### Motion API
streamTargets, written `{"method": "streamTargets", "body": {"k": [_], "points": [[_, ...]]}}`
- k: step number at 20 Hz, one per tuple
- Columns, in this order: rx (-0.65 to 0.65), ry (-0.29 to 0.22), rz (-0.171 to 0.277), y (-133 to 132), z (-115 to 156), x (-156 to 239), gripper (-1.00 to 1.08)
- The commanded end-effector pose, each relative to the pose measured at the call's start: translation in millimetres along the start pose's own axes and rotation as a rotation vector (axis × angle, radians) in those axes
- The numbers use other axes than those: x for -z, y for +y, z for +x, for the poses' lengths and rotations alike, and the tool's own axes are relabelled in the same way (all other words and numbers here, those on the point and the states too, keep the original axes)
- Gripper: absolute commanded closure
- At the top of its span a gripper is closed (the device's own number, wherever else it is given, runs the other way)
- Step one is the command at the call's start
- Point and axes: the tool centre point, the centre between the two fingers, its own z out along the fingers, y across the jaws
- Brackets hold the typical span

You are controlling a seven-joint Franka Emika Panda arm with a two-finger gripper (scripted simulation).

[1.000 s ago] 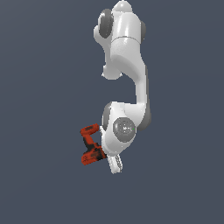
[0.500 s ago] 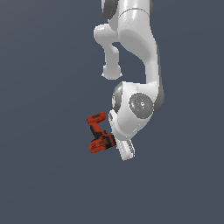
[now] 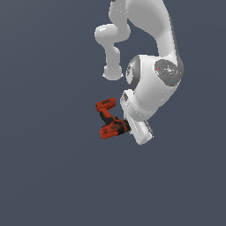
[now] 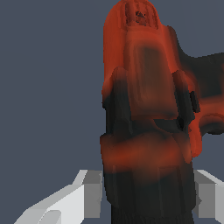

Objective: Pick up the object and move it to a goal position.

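The object, a small red-orange and black power drill (image 3: 109, 120), hangs in the air at the end of the white arm, on the exterior view's left of the hand. My gripper (image 3: 126, 127) is shut on the drill's black end. In the wrist view the drill (image 4: 146, 109) fills most of the picture, and its black part sits between my two grey fingers (image 4: 89, 192), one on each side. The drill touches no surface.
The white arm (image 3: 154, 84) reaches down from the top of the exterior view. Around it there is only a plain dark grey background. No goal marker shows.
The arm has carried the drill upward and toward the exterior view's right. The grip on the drill looks unchanged.
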Motion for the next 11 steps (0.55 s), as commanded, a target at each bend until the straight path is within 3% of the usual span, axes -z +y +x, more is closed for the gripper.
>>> {"method": "streamTargets", "body": {"k": [1, 11], "points": [[-0.002, 0.002, 0.005, 6.5, -8.1, 19.3, 1.08], [-0.003, 0.003, 0.005, 18.1, -25.8, 49.5, 1.08]]}}
